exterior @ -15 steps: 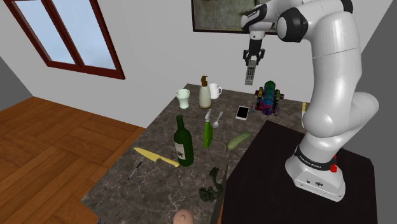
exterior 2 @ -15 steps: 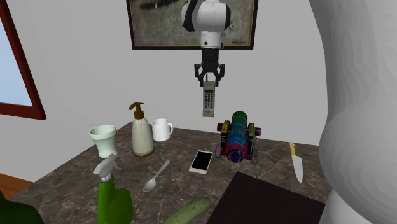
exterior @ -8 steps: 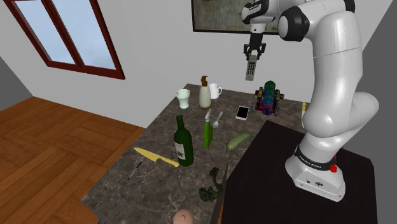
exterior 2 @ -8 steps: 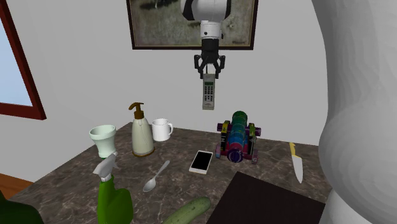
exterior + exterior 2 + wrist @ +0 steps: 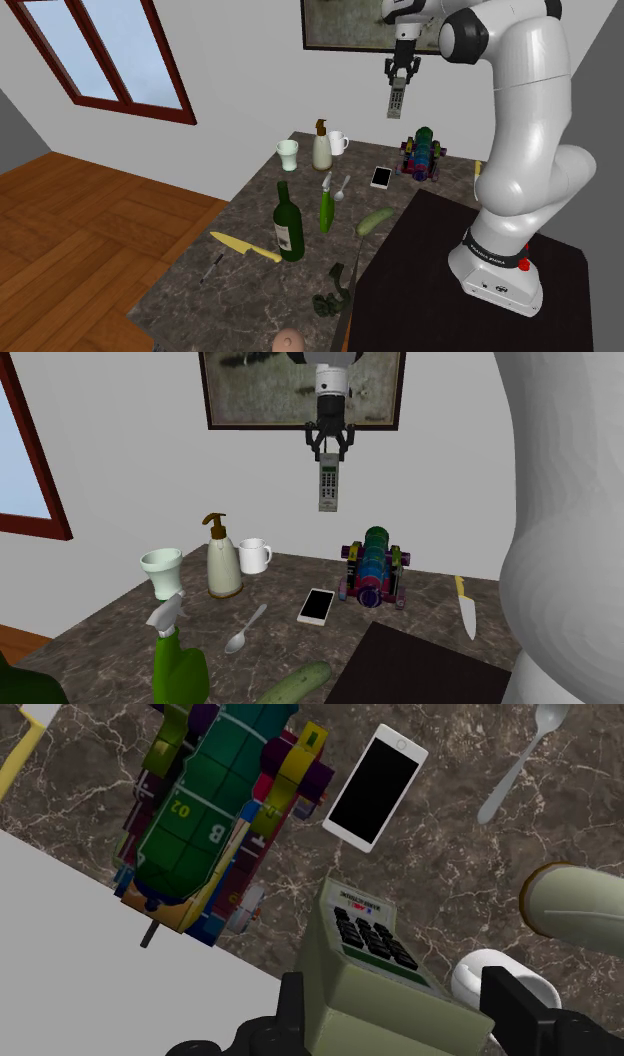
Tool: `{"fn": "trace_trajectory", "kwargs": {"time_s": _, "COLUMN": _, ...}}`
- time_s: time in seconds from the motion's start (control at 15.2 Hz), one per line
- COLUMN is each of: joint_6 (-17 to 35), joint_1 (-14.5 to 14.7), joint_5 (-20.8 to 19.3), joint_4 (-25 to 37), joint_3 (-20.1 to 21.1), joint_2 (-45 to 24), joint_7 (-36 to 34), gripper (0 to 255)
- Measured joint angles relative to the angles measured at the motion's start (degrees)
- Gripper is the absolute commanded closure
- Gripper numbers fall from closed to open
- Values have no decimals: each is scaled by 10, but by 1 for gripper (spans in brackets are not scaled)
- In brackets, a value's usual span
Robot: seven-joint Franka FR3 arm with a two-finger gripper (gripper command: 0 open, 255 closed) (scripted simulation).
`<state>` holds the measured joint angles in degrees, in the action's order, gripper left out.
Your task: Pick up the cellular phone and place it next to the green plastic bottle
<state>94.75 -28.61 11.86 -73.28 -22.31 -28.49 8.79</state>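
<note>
Jaws clamp keypad phone (image 5: 329, 485) high abv counter (image 5: 280, 584).

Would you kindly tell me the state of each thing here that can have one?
keypad phone, held in the gripper, hanging upright high above the countertop.
gripper, shut on the keypad phone.
green spray bottle, upright on the countertop.
wine bottle, upright.
soap dispenser, upright.
mug, upright.
smartphone, lying flat, screen up and dark.

Item counts:
Two phones (image 5: 329, 487) (image 5: 317, 605), two knives (image 5: 245, 247) (image 5: 466, 607), two cups (image 5: 162, 570) (image 5: 253, 556), three bottles (image 5: 288, 225) (image 5: 326, 208) (image 5: 321, 148), one spoon (image 5: 245, 629), one cucumber (image 5: 297, 683), one toy (image 5: 374, 567).
</note>
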Motion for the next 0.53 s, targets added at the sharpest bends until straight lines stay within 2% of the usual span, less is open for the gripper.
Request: {"fn": "trace_trajectory", "kwargs": {"time_s": 0.53, "joint_6": -70, "joint_1": -13, "joint_5": 3, "joint_4": 83, "joint_3": 0, "joint_2": -13, "joint_7": -4, "gripper": 255}}
